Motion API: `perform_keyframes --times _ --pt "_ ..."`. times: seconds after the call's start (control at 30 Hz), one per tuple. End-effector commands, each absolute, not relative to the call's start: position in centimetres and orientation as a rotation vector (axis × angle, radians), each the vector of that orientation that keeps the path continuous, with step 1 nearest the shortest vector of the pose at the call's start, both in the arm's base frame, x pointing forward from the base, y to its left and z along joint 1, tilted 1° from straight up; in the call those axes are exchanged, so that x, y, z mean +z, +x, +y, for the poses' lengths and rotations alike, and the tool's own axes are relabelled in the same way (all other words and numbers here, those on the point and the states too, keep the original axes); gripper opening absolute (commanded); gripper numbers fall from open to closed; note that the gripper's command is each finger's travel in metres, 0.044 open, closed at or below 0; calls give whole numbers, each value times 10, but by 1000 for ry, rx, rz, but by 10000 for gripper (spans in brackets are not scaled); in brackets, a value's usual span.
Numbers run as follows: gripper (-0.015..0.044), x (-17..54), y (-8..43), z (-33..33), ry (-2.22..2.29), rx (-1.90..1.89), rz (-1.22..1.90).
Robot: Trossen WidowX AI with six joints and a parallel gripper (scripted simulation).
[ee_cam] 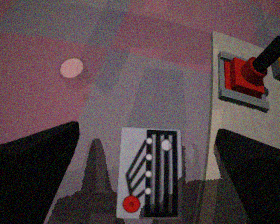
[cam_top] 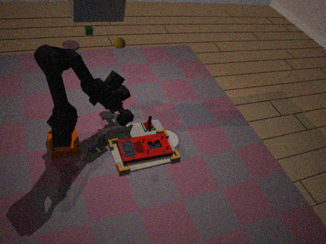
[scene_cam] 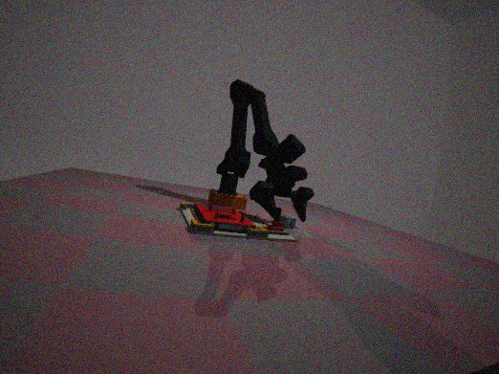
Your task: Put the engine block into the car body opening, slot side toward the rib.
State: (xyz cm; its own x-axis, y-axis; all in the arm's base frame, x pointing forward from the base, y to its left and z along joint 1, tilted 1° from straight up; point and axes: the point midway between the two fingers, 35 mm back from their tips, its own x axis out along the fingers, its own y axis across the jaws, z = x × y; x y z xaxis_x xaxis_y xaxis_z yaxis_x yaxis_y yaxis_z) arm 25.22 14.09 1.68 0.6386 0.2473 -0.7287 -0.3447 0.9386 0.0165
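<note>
One gripper (cam_top: 120, 115) (scene_cam: 290, 217) (ee_cam: 150, 132) stands wide, two fingers apart, holding nothing. One engine block (ee_cam: 149, 172) is between them, outside one red car body (cam_top: 145, 146) (scene_cam: 224, 217), beside white board (cam_top: 147, 168) (scene_cam: 282, 236) (ee_cam: 214, 100).

Pink-and-grey checked mat (cam_top: 206, 183) (scene_cam: 143, 271) (ee_cam: 170, 25), white board (cam_top: 136, 129) (scene_cam: 282, 236) (ee_cam: 227, 122) on it, engine block (cam_top: 107, 115) (scene_cam: 289, 222) (ee_cam: 150, 172) beside
</note>
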Motion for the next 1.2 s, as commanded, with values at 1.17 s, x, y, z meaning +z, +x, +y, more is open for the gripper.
perform_keyframes --times 1.17 --pt "440 45 247 141 -206 323 1109"
